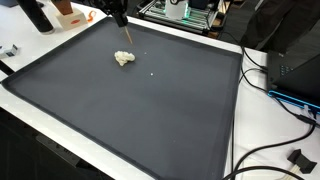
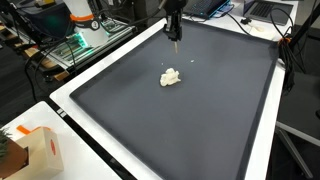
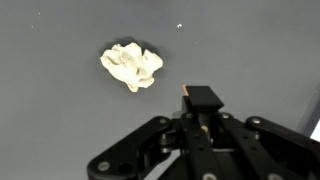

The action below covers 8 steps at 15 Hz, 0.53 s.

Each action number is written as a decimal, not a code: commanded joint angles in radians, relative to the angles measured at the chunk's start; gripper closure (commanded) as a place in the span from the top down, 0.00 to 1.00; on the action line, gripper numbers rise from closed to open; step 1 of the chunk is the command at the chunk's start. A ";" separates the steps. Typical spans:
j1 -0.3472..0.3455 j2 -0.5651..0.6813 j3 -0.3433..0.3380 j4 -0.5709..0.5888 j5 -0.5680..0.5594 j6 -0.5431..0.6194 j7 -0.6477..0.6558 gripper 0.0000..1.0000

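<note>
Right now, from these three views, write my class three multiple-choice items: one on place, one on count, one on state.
1. Where is the crumpled wad? A. on the dark mat B. on the white table C. in a box
2. How many wads lie there? A. three B. two C. one
3. The gripper is: A. squeezing the wad B. clear of the wad C. under the mat
Answers: A, mat surrounds it; C, only one shows; B, wrist view shows bare mat between them.

Both exterior views are looking down at the dark mat (image 1: pixel 150 120) from different sides. The wrist view is looking down, close. All are seeing the white lump (image 3: pixel 132 66).
</note>
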 commanded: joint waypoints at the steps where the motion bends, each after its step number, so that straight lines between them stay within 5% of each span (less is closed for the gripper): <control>1: -0.032 0.033 0.014 -0.009 0.080 0.031 -0.120 0.03; 8: -0.074 0.100 0.026 0.001 0.249 0.021 -0.298 0.03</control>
